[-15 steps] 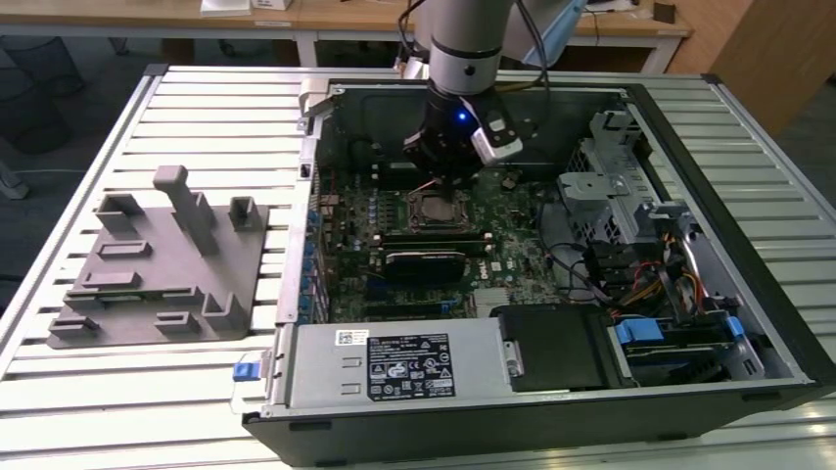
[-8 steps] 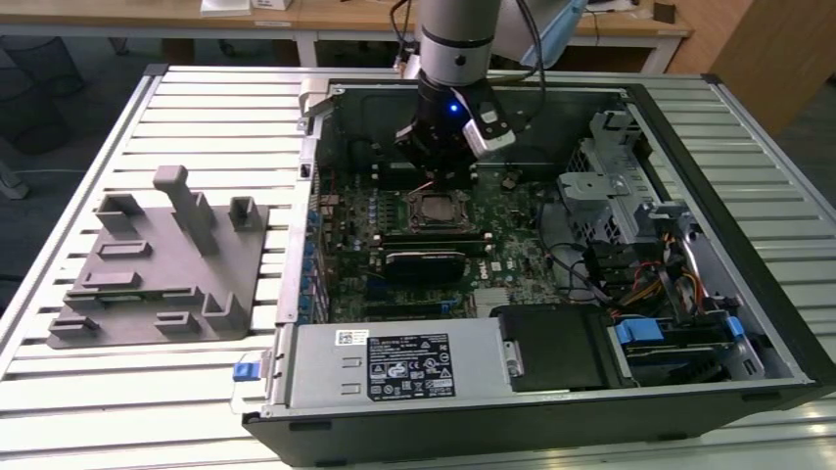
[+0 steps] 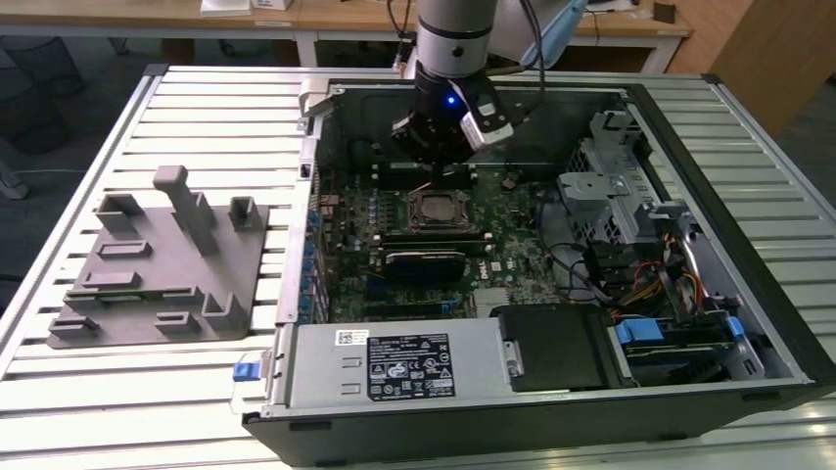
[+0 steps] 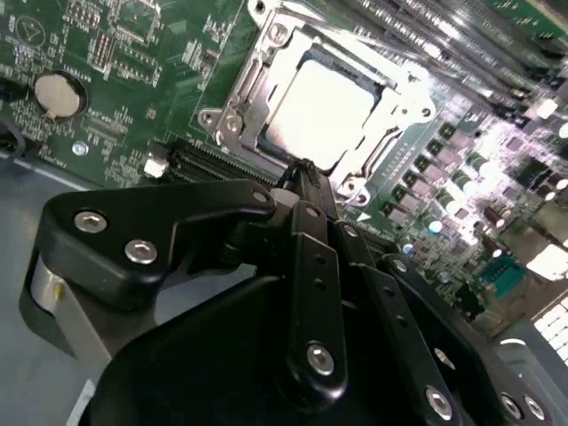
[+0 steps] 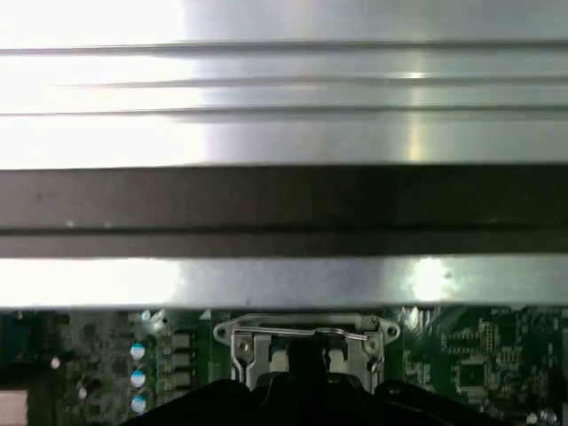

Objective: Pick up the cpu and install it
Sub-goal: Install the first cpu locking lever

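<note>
While the cpu (image 4: 321, 114) sits in its socket (image 4: 232, 120), end effector (image 4: 302, 170) clenched empty just beside it.

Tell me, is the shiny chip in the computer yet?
It looks so. The cpu lies flat inside the socket frame on the green board. The claw hangs just above the socket's edge with its tips together, holding nothing. Whether the chip is fully seated or the frame locked down, I cannot tell.
</note>
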{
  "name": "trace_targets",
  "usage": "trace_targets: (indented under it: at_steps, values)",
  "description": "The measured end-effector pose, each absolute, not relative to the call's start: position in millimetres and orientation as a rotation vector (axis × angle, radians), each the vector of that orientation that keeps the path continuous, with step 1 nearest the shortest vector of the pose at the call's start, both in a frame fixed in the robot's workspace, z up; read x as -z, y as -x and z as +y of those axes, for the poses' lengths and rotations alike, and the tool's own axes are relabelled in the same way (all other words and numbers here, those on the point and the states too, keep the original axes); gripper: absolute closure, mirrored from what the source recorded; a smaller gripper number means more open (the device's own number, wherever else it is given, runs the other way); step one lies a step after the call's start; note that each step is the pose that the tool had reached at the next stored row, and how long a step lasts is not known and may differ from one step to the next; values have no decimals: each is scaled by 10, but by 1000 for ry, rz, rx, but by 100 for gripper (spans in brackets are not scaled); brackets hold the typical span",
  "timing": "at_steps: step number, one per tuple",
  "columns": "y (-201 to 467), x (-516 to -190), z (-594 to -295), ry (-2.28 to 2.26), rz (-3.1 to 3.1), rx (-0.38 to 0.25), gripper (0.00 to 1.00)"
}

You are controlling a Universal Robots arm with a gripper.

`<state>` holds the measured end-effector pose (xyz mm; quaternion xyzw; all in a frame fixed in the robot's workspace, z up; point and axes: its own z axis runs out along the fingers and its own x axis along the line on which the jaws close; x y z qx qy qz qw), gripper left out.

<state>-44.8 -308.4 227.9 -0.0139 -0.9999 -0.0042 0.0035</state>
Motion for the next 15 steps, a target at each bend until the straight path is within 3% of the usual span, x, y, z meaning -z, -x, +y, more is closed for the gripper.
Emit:
trace_targets:
  at_steps: [4,15]
  values:
    - [448,-2277,-3080,43,-3132,111,89]
    - [341,-2211,-3035,41,-3132,111,89]
